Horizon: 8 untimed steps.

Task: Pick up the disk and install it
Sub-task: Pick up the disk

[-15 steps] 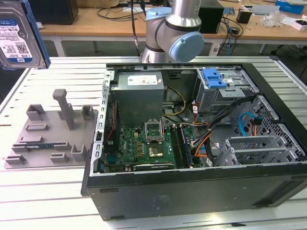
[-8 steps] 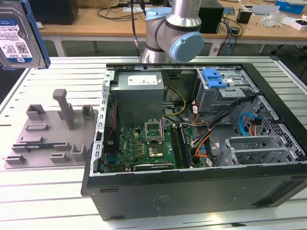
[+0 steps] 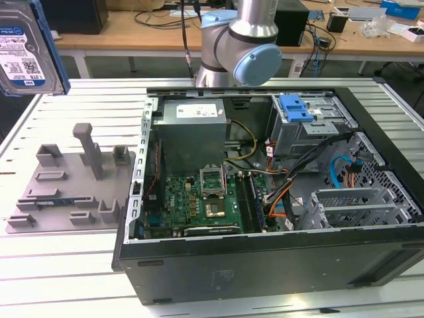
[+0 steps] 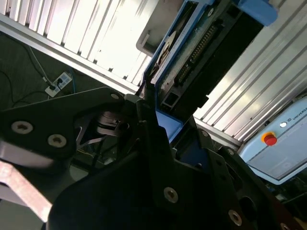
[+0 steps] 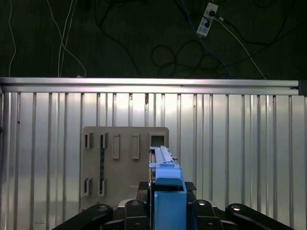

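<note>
The gripper was clamped on the disk by its blue frame, high over the grey tray at the exterior view's left. That thin plastic hold could slip, tilting it.

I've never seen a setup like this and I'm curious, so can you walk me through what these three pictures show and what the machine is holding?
This is a single robot arm working at a slatted metal table. The exterior view comes from a camera off the arm. The two wrist views come from cameras riding near the arm's wrist. On the table lies an open computer case with its circuit board exposed. Beside it, at the exterior view's left, is a grey holder tray. The gripper is shut on the disk, a silver hard drive in a blue frame, held up in the air at the exterior view's left. The first wrist view looks along the disk's blue edge down at the tray.
</note>
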Motion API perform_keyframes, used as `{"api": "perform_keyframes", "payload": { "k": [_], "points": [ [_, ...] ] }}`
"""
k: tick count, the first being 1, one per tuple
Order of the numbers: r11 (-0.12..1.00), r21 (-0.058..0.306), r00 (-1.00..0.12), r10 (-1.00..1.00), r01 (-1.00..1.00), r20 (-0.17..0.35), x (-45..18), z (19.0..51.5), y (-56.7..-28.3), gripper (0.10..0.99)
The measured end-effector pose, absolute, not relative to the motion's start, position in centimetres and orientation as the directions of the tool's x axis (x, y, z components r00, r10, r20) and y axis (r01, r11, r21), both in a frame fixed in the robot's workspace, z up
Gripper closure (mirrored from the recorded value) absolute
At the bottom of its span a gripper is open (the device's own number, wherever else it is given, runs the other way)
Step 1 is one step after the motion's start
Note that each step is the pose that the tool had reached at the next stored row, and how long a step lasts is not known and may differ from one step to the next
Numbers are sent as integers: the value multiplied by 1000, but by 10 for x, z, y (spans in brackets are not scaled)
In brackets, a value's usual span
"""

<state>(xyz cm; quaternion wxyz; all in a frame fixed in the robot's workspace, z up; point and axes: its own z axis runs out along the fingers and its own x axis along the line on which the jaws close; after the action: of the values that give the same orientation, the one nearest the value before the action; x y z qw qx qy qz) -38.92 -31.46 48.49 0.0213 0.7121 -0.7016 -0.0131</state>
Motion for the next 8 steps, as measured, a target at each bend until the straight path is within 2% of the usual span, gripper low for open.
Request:
{"api": "perform_keyframes", "payload": {
  "k": [8],
  "points": [
    [-31,49,31,-999,-998,11,-378,493,-330,718]
  ]
}}
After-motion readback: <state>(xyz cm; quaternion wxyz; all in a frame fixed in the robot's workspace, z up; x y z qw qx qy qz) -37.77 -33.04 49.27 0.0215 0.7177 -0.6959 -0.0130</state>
